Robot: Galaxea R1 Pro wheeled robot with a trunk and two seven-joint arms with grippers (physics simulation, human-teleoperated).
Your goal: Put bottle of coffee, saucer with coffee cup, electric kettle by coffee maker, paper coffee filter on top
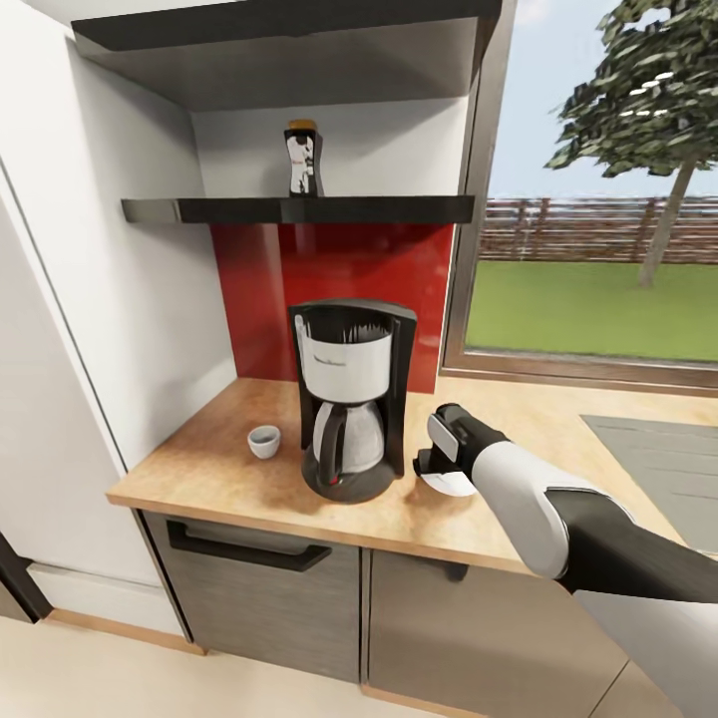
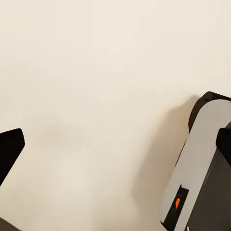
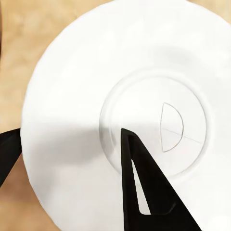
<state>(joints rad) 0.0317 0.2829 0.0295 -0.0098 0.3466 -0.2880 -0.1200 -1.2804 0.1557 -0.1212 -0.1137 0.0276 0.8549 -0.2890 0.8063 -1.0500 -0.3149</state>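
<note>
With the right claw pinching the saucer by its rim low over the surface just right of the coffee maker, it should settle flat before the fingers part.

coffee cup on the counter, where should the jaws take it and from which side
Take the coffee cup by its rim from above, one jaw inside the open mouth and one outside the wall. It stands upright on the kitchen countertop, mouth up, apart from the coffee maker, so a top-down approach looks free. Its handle is too small to make out, so the rim seems safer.
</note>
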